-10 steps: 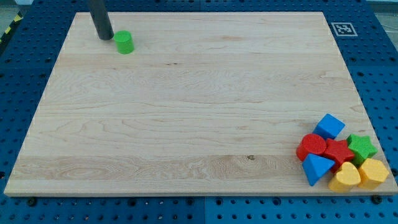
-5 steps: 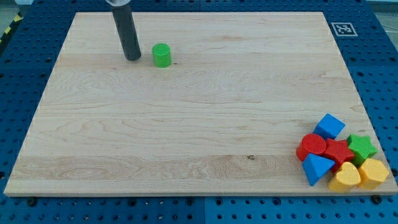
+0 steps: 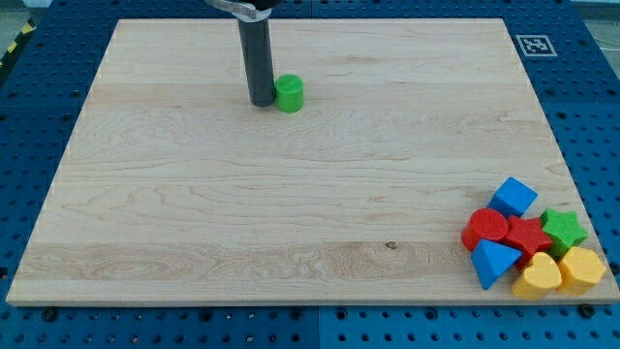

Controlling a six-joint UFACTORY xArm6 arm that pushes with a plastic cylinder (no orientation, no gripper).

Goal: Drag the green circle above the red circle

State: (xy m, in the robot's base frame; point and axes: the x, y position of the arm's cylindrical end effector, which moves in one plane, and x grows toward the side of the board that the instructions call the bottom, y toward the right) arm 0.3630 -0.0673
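Note:
The green circle is a small green cylinder on the wooden board, in the upper middle-left. My tip stands right against its left side. The red circle lies far away at the view's bottom right, in a tight cluster of blocks. The rod comes down from the view's top edge.
The cluster at the bottom right also holds a blue cube, a red star, a green star, a blue triangle, a yellow heart and a yellow block. A marker tag sits at the top right corner.
My tip and the green circle have moved together to the right and slightly down, from the board's top left toward its upper middle. The cluster has not moved.

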